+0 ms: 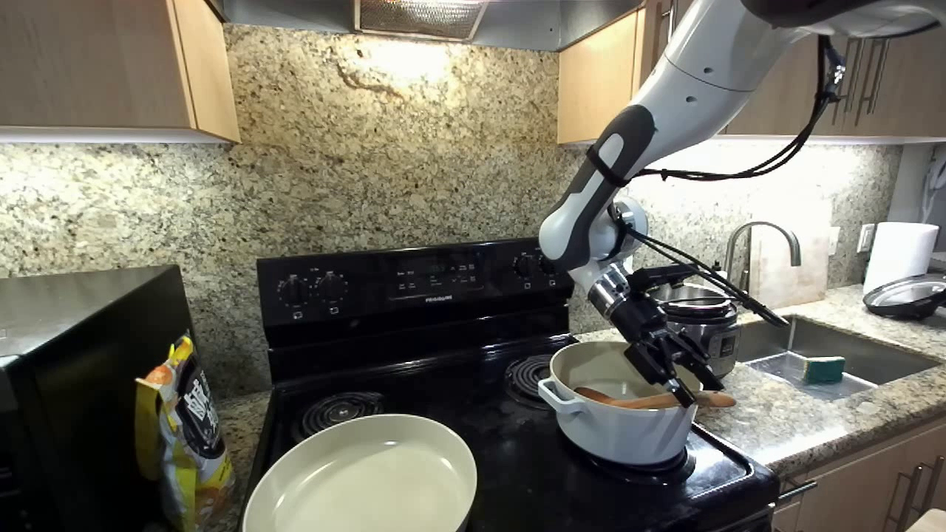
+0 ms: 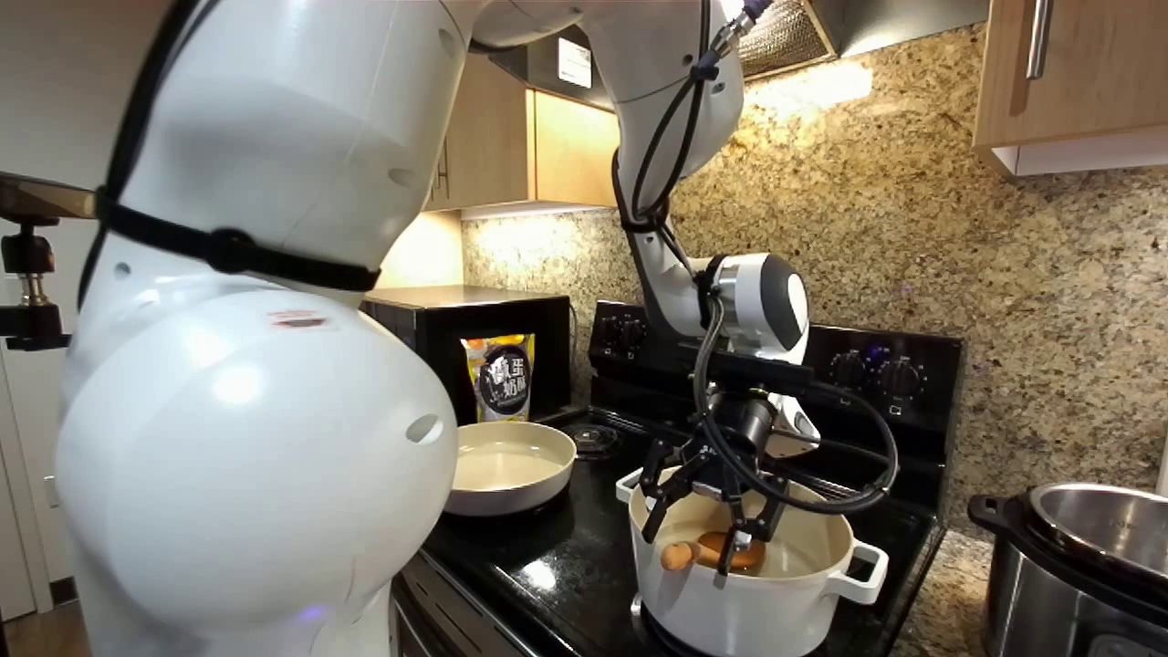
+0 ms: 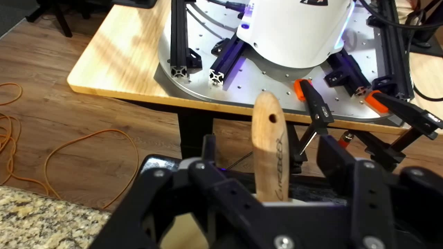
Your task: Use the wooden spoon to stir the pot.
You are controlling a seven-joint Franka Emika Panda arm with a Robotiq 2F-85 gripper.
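Note:
The white pot (image 1: 619,434) stands on a stove burner; it also shows in an exterior view (image 2: 730,610), cream inside. The wooden spoon (image 1: 639,403) lies tilted in it, its bowl end inside and its handle over the rim. The spoon's handle end (image 2: 678,556) points outward. My gripper (image 1: 699,392) is over the pot's rim, pointing down, also seen in an exterior view (image 2: 689,549). In the wrist view the fingers (image 3: 268,147) stand apart with the spoon's handle (image 3: 270,162) between them, gaps on both sides. The pot is mostly hidden there behind the gripper.
A wide cream pan (image 1: 369,480) stands on the stove's front burner. A steel pot (image 2: 1049,593) stands on the counter beside the stove, near the sink (image 1: 887,362) with a sponge (image 1: 823,369). The control panel (image 1: 414,284) rises behind. A snack bag (image 1: 194,436) stands by the microwave.

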